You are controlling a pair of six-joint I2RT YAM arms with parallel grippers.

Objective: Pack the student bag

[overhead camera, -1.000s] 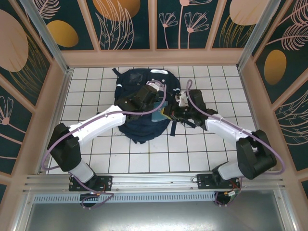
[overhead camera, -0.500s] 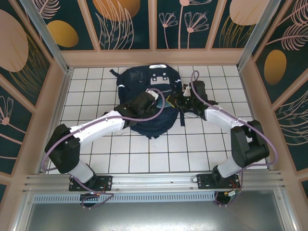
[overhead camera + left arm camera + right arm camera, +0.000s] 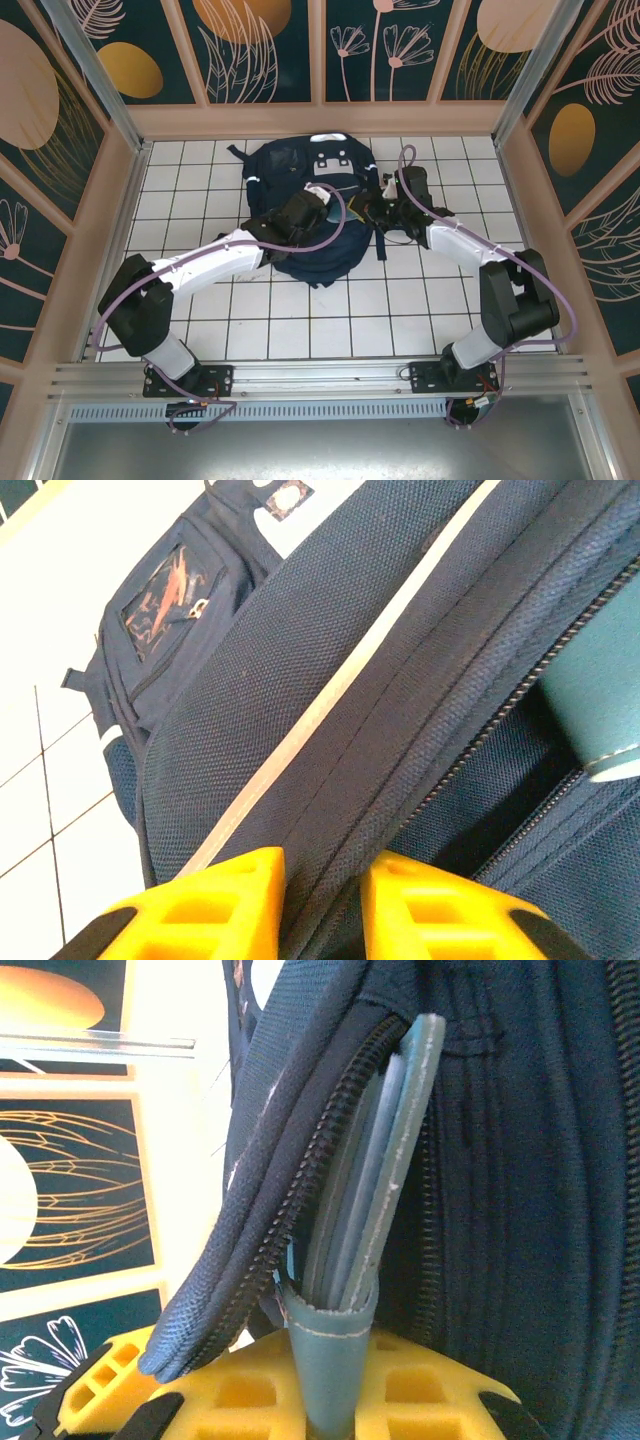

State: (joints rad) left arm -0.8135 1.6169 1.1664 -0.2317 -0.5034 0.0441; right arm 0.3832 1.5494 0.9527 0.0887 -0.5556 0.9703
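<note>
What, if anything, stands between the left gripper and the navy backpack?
Nothing visible. The left gripper has its yellow fingers on either side of a fold of the navy backpack, beside its open zipper, and the fabric fills the gap between them.

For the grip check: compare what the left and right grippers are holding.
The left gripper pinches a navy fabric fold of the student bag; the right gripper clamps the end of a teal book or folder. The left grips beside the zipper, the right at the open zipper mouth. Both have yellow fingers set close together.

No legible text on the student bag (image 3: 290, 165).
</note>
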